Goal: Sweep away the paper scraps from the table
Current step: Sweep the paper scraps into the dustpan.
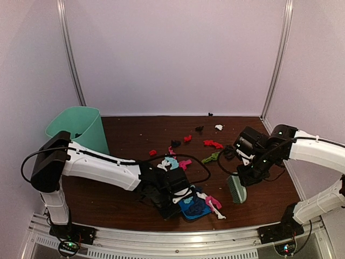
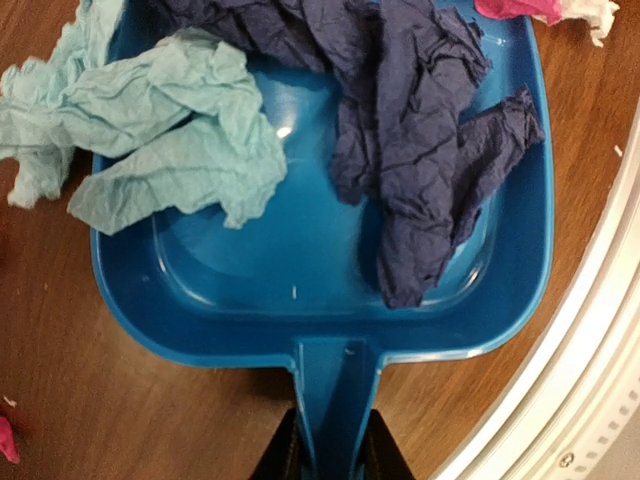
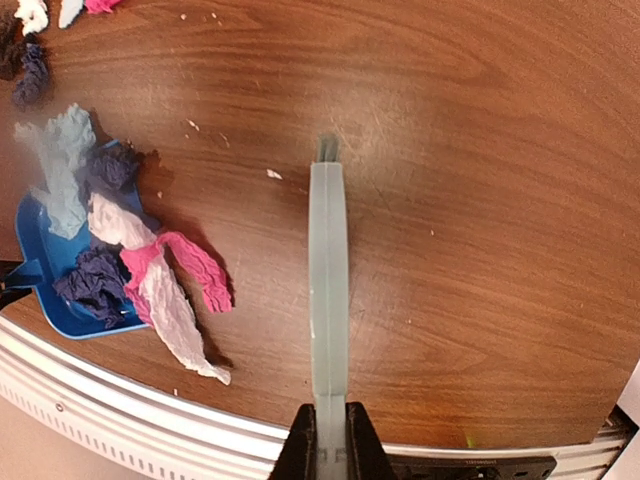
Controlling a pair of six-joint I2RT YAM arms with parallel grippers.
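Brown table (image 1: 129, 135): left hand (image 2: 330, 445) grips one dustpan (image 2: 300, 260), right hand (image 3: 328, 440) grips one brush (image 3: 328, 280).

- You see the dustpan (image 2: 320, 300) as blue plastic, smooth and glossy, with small bright highlights on its floor.
- The paper scraps (image 2: 420, 150) show you thin matt paper, heavily crumpled and creased.
- The table (image 3: 480, 200) gives you dark reddish-brown wood grain, smooth, with a soft sheen and a few fine scratches.
- Its frame edge (image 3: 100, 395) reads as silver metal, ribbed and dully bright.
- The brush (image 3: 328, 270) back looks to you like pale green plastic, smooth and matt.
- The bin (image 1: 81, 127) looks like mint-green plastic, smooth, with little gloss.
- The arm shells (image 1: 102, 164) look like white, smooth plastic.
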